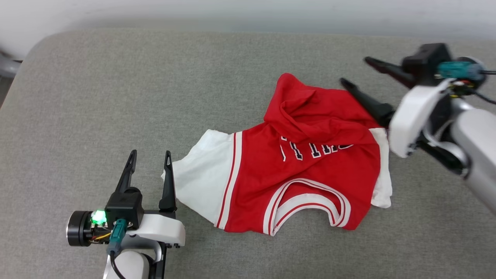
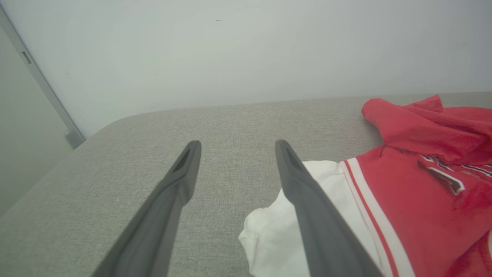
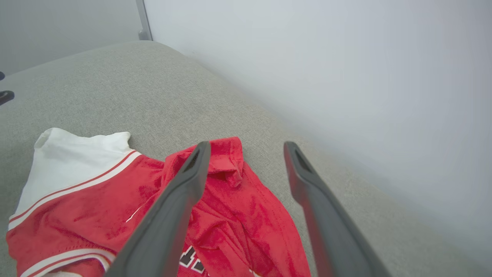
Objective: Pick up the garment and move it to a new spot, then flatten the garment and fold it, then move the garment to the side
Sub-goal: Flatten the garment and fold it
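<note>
While the garment [image 1: 310, 170] lies rumpled near the middle of the grey desk [image 1: 116, 97], both claws stand wide open and hold nothing.

The red body of the shirt is bunched at its far end, where a fold of cloth falls over the dark-and-white lettering and hides part of it. The striped neckline faces the near edge. One white sleeve spreads out toward the left claw [image 1: 151, 153]; the other peeks out from under the red cloth on the right.

The left claw sits low at the near left, fingers pointing away from the robot. Its right finger is just beside the sleeve's edge; I cannot tell whether it touches. From the left wrist, the claw [image 2: 237, 144] frames bare desk [image 2: 230, 123], with the garment [image 2: 423, 200] to the right.

The right claw [image 1: 354, 70] reaches in from the right, slanted toward the far left, its nearer finger over the shirt's far right edge. From the right wrist, the claw [image 3: 246, 148] stands spread above the bunched red cloth [image 3: 238, 215], nothing pinched between the fingers.
</note>
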